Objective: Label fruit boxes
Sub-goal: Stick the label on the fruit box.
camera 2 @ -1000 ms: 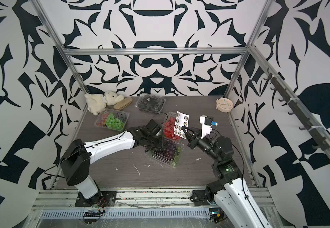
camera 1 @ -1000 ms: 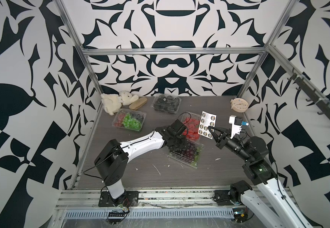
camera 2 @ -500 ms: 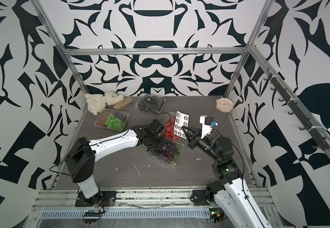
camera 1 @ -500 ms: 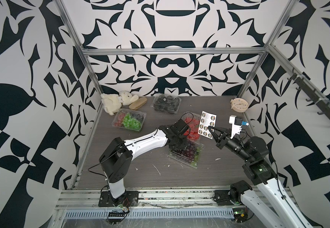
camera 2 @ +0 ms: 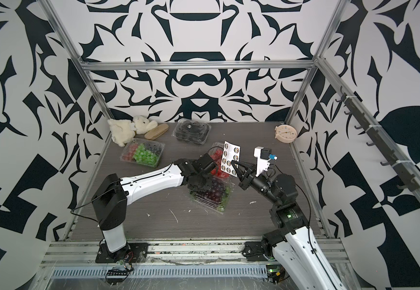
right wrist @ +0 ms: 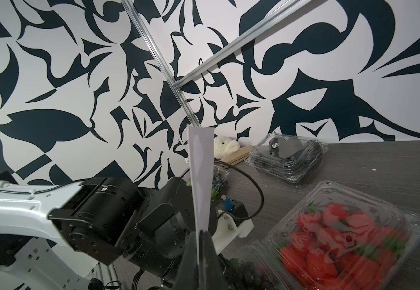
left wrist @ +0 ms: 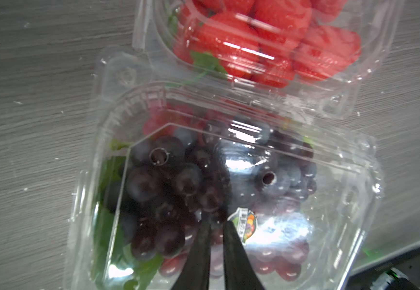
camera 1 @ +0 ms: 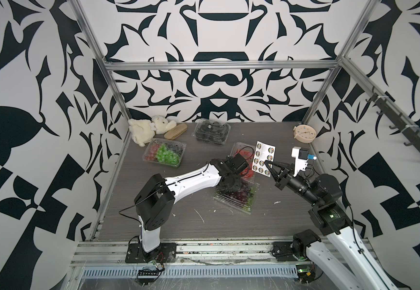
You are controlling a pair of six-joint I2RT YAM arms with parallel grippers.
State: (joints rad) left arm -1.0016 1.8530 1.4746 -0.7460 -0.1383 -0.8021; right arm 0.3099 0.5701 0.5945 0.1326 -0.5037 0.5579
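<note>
The left arm stretched low across the counter, its wrist bent down so that the left fingers, nearly together with a thin gap and nothing between them, came down at the lid of the dark grape box. A small round sticker sat on that lid just beside one fingertip, and the strawberry box lay just beyond the tips, against the grape box. The right arm reached inward from a raised elbow, with the right fingers clamped on the lower edge of the sticker sheet, which stood upright above them, while the green grape box and the black berry box sat well beyond both sets of fingers
</note>
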